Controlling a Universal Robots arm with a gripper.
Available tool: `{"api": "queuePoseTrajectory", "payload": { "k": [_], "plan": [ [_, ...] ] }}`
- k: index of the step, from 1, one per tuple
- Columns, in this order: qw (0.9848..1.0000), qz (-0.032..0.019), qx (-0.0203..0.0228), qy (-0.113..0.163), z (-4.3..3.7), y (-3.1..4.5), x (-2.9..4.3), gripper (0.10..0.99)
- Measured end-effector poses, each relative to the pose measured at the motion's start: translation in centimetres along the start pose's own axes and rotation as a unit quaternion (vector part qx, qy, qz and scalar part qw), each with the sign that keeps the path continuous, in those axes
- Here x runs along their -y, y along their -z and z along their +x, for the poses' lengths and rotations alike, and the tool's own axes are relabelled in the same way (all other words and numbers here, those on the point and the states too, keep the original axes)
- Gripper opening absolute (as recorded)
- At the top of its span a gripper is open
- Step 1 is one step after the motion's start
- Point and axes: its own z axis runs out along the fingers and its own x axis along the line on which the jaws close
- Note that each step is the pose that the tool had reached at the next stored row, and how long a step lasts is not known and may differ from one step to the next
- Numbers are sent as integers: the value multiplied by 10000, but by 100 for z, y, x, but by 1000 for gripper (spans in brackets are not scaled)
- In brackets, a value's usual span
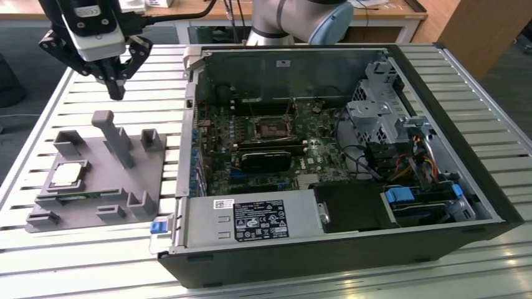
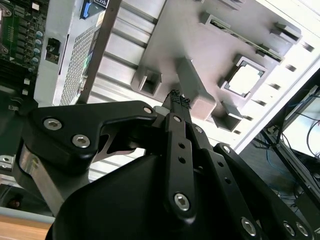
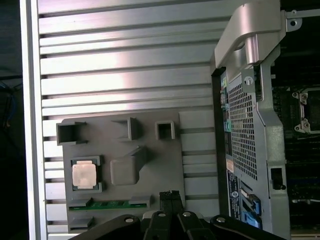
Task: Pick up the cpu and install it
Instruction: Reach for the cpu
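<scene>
**Item under task.** The cpu (image 1: 68, 174) lies flat in a square, walled pocket of the grey fixture plate (image 1: 91, 187), toward the exterior view's left. In both wrist views (image 2: 245, 80) (image 3: 84, 175) it is a thin square chip with a pale, matte silver top and a darker rim. No marking on its top can be made out. Nothing touches it.

**Fixture.** The plate is dull grey plastic. It carries a thick slanted post (image 1: 112, 137) and several small open-topped box pockets. A narrow green circuit board (image 3: 107, 204) sits in a slot just beside the cpu pocket.

**End effector.** The gripper (image 1: 116, 93) is black, with linked, bolted finger bars. Its ribbed fingertips are pressed together and hold nothing (image 2: 176, 97). It hangs above the table near the post, apart from the cpu.

**Surroundings.** The table (image 1: 108, 68) is slatted bright aluminium. The computer case (image 1: 465, 124) lies on its side, open, to the fixture's right in the exterior view. Inside is a dark green motherboard (image 1: 275, 143) with the square black-framed socket (image 1: 270, 128) near its middle. The power supply (image 1: 258, 219) is a grey metal box. It bears a black label with white symbols and a smaller white sticker; their print is not legible. A blue plastic latch (image 1: 159, 226) sits at the case corner.
</scene>
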Motion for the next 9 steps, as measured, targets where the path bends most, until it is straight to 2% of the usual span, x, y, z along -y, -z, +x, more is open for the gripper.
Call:
{"api": "queuePoseTrajectory", "payload": {
  "k": [9],
  "plan": [
    [10000, 2, -26, -1, 42, -13, 4, 106]
  ]
}}
